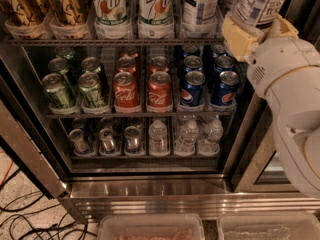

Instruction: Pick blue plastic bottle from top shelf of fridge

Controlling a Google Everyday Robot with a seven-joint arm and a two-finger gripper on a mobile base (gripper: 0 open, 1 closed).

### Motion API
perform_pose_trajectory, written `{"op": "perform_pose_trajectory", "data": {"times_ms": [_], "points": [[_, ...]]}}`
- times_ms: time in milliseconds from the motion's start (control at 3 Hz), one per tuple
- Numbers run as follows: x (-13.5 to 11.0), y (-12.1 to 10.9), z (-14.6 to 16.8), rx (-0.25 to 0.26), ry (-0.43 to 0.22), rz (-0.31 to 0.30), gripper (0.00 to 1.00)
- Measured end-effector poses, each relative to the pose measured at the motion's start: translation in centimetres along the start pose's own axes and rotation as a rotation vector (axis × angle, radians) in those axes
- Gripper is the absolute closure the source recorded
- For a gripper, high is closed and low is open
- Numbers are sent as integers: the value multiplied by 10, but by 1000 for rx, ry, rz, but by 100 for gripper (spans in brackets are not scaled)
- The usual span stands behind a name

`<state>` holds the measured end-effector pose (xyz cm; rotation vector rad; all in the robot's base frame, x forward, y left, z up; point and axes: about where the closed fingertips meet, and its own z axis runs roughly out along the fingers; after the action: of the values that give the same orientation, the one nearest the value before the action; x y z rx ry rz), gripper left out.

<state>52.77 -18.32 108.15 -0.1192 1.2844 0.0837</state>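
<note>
The blue plastic bottle (256,1) shows its blue-and-white label and black text panel at the top right, in front of the fridge's right frame. Its cap is cut off by the top edge. My gripper (262,30) is shut on the bottle's lower part, with one yellow finger (239,38) on its left side and the other on its right. The white arm (295,109) runs down the right side. The top shelf (115,42) carries a second similar bottle (200,4), two 7up bottles (109,4) and two brown bottles (20,6) in clear trays.
The middle rack holds green cans (59,90), Coca-Cola cans (126,90) and Pepsi cans (192,88). Below stand small cans and tiny water bottles (188,136). The fridge's steel base (150,196), two clear bins (150,228) and floor cables (25,219) lie at the bottom.
</note>
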Motion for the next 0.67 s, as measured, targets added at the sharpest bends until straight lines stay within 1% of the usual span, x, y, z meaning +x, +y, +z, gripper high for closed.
{"op": "perform_pose_trajectory", "data": {"times_ms": [333,667], "points": [[5,0,-16,-62,21,-16,100],[10,-11,-25,-119,66,-17,100]]}}
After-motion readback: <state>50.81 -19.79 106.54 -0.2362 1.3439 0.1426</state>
